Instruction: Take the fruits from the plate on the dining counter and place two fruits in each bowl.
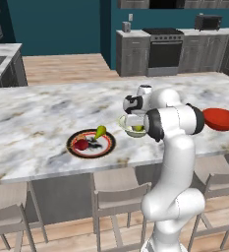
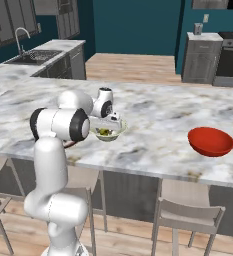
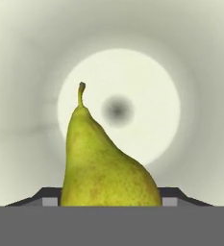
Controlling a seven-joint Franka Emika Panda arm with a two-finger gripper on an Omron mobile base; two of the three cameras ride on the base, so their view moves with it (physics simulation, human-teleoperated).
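Cream-white and round, the deep bowl [image 1: 128, 126] sits on the long white marble desk veined grey and tan [image 1: 37, 113], under the arm's hand. Seen from the hand, a green pear with a short brown stalk [image 3: 108, 163] hangs over the bowl's pale floor. The jaws stand on either side of the pear and grip it at its broad end. A small blurred shadow lies on the floor of the bowl at four o'clock from the stalk, apart from the pear.

From the left of the base, a flat round plate with black rim and red ring [image 1: 107, 146] lies at nine o'clock from the cream bowl, near it but not touching. The plate carries a dark red round fruit [image 1: 81, 144] at eight o'clock and a yellow-green pointed fruit [image 1: 100, 131] at one o'clock. A bright red round bowl [image 1: 220, 119] stands well apart at three o'clock.

From the right of the base, the red bowl shows its whole inside. The arm's white upper links cover the desk at nine o'clock from the cream bowl. A steel sink with a curved tap [image 2: 32, 54] shows at the top left, while the left view has a dark oven [image 1: 164, 51] instead.
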